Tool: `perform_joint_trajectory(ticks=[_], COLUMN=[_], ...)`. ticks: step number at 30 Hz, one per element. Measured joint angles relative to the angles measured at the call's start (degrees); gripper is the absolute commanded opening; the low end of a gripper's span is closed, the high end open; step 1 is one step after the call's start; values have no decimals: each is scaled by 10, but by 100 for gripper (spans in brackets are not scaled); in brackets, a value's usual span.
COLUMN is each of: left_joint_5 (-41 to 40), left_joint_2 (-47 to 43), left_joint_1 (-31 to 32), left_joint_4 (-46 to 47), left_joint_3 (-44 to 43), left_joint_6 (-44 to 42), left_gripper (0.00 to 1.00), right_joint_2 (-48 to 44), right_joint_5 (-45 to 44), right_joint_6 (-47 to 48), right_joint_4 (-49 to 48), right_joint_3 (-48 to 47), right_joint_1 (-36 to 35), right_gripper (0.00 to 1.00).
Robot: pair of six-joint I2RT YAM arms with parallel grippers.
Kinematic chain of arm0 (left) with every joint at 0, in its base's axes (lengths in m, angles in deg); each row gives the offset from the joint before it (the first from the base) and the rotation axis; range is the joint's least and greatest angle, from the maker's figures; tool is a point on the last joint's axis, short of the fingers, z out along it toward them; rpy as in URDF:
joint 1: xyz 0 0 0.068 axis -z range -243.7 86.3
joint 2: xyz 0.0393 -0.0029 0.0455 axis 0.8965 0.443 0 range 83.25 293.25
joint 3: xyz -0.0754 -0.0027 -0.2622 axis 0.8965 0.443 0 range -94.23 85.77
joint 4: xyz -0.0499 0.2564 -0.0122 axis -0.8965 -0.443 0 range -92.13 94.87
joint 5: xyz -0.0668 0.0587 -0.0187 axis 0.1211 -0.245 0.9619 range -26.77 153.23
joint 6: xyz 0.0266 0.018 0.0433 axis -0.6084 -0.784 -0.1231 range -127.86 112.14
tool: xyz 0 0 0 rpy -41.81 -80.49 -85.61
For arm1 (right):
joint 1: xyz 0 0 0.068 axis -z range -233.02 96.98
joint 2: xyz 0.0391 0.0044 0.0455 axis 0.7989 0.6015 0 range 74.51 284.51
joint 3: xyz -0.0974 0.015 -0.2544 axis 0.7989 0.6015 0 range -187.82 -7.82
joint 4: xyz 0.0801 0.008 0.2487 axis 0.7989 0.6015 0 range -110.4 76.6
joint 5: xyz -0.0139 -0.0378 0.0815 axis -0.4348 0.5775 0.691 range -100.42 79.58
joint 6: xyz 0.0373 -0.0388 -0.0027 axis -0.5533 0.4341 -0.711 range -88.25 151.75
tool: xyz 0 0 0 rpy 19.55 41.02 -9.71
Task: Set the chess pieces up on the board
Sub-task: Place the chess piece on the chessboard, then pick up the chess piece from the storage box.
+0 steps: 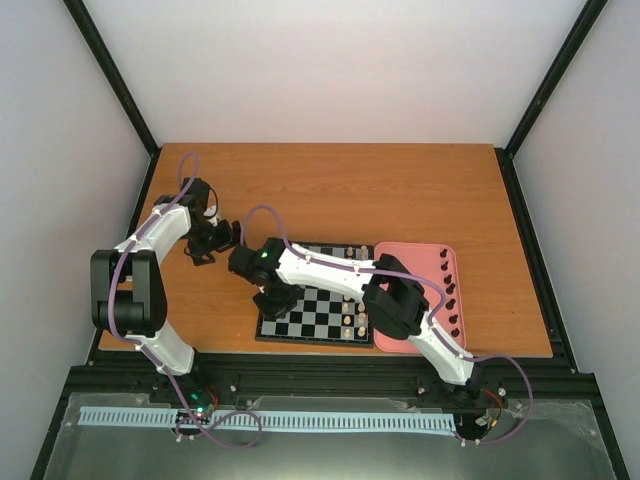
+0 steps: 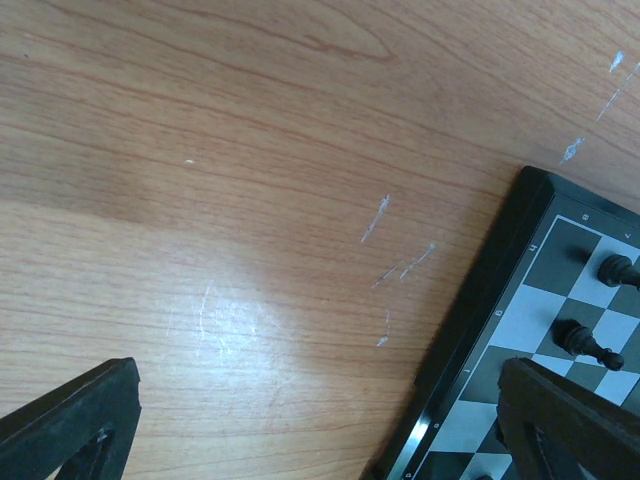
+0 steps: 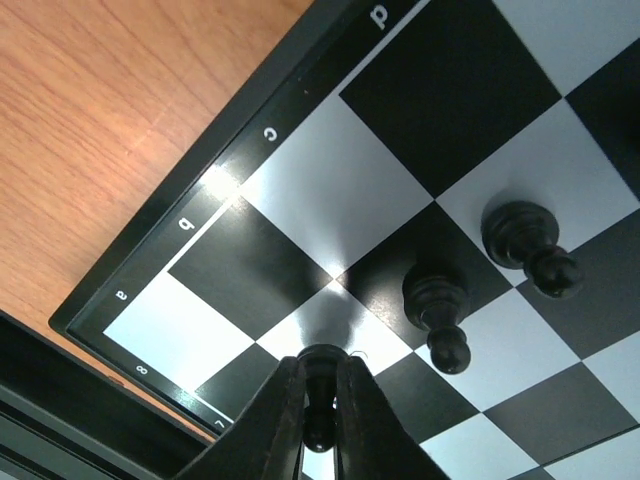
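on the board [image 3: 228,178] rim: a–d, 8

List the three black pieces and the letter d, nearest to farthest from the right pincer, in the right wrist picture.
1. Pinched black piece, inside the right pincer.
2. Middle black piece, just up-right.
3. Far black piece, further right.
4. Letter d, on the board rim, top.

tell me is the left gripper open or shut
Open. The left gripper has its fingers far apart at opposite frame edges, nothing held between them.
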Motion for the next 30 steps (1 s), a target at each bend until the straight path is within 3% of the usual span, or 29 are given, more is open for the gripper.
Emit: perform_joint_trajectory(ticks=[12, 20, 26, 30], left_joint_5=[0, 0, 1, 3], left_joint_2=[0, 0, 0, 0], left_joint_1=[0, 0, 0, 0], left_joint_4=[0, 2, 3, 3], left_joint_3=[0, 0, 0, 0], left_joint_6=[0, 0, 0, 0], left_gripper=[100, 100, 100, 100], right_joint_2=[1, -16, -99, -220], right_joint_5=[-2, -11, -31, -60], right_joint_6=[6, 1, -20, -60], right_joint_4=[3, 15, 40, 56], right_joint_3=[-6, -6, 4, 99], right_joint_1=[2, 2, 2, 7], right_gripper=[24, 52, 58, 58])
